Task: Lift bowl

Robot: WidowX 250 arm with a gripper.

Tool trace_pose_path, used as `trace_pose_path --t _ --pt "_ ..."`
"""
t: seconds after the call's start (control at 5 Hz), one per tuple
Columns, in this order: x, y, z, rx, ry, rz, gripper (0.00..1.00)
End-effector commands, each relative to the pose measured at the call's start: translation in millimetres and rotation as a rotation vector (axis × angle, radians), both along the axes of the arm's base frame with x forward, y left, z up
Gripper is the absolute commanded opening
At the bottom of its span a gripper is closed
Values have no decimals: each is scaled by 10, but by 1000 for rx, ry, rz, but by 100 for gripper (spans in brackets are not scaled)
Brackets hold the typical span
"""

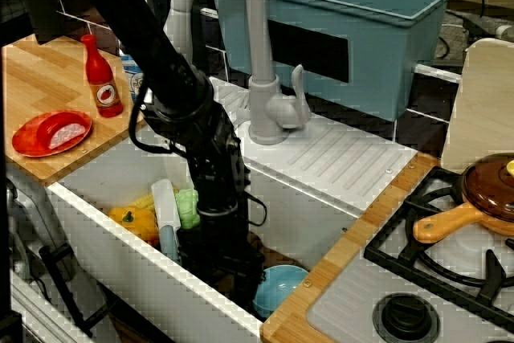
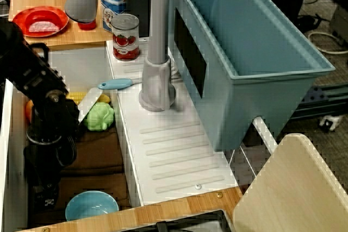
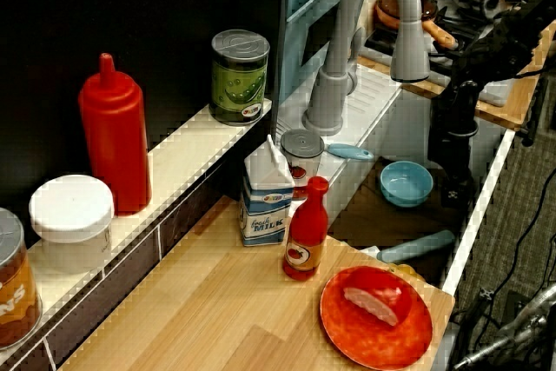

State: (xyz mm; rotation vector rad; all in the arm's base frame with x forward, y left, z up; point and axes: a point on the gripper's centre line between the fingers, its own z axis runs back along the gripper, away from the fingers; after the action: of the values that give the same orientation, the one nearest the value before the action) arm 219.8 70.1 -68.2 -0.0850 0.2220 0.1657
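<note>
The bowl (image 2: 91,206) is small, round and light blue, smooth and plain inside, and it sits upright on the brown floor of the sink (image 1: 104,242), in the corner nearest the stove (image 1: 450,279). The black arm reaches down into the sink, and its gripper (image 2: 44,196) hangs just beside the bowl; whether they touch cannot be told. The jaws are dark and mostly hidden, so how far they are open cannot be told. They do not visibly hold anything.

On the wooden counter (image 3: 217,301) a small carton (image 3: 266,197) reads "MILK" in blue letters. Next to it stands a red bottle (image 3: 306,230) with a round label too small to read, and a can (image 2: 125,37) shows pictured tomatoes.
</note>
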Motion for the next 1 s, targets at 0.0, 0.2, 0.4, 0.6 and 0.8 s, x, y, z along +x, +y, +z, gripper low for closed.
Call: trace_pose_path --t 0.0,0.2,0.4,0.6,0.8 --pt "280 6 93 -4 -7 18 100" --pt "360 42 124 -17 -14 38 100" --pt "421 39 61 0 -9 47 100" --pt "397 57 -35 8 -37 71 100" --pt "364 60 -143 -1 -52 117 100"
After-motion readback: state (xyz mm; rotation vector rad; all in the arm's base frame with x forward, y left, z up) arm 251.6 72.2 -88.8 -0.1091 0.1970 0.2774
